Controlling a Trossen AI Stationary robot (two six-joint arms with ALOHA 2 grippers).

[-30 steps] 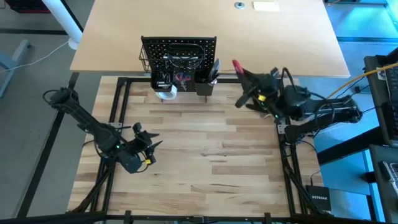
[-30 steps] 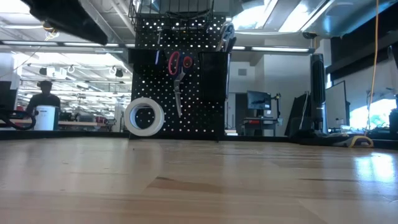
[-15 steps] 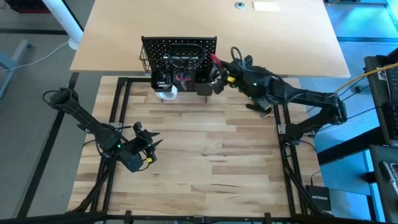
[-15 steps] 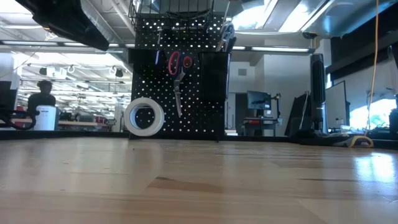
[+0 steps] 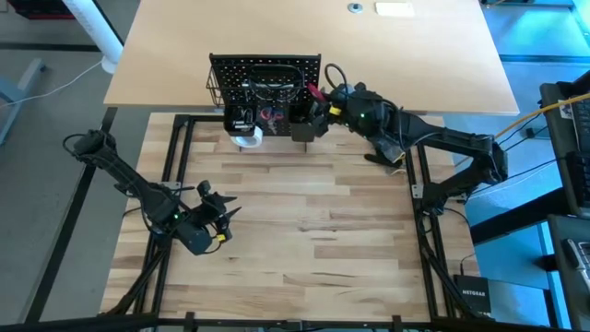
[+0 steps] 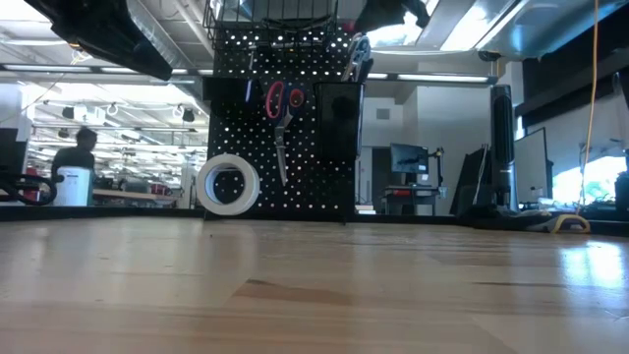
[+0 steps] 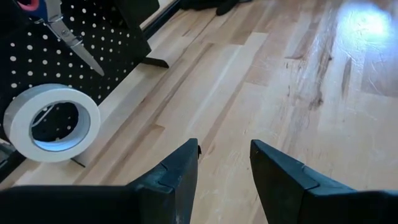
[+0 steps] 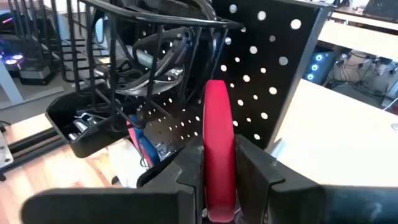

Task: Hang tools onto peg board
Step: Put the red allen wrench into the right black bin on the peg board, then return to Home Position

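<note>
Your right gripper (image 8: 219, 163) is clamped on a red-handled tool (image 8: 219, 134), its two fingers pressed against either side of the red grip, and it sits at the right end of the upright black peg board (image 5: 265, 69), just above the black square cup (image 5: 304, 124) there. On the board you have red-handled scissors (image 6: 282, 113) hanging in the middle, a white tape roll (image 6: 227, 184) at its lower left, and a wire basket (image 8: 146, 53) holding curved metal tools. Your left gripper (image 7: 224, 163) waits well apart over the wooden table (image 5: 304, 231), fingers parted and holding nothing
</note>
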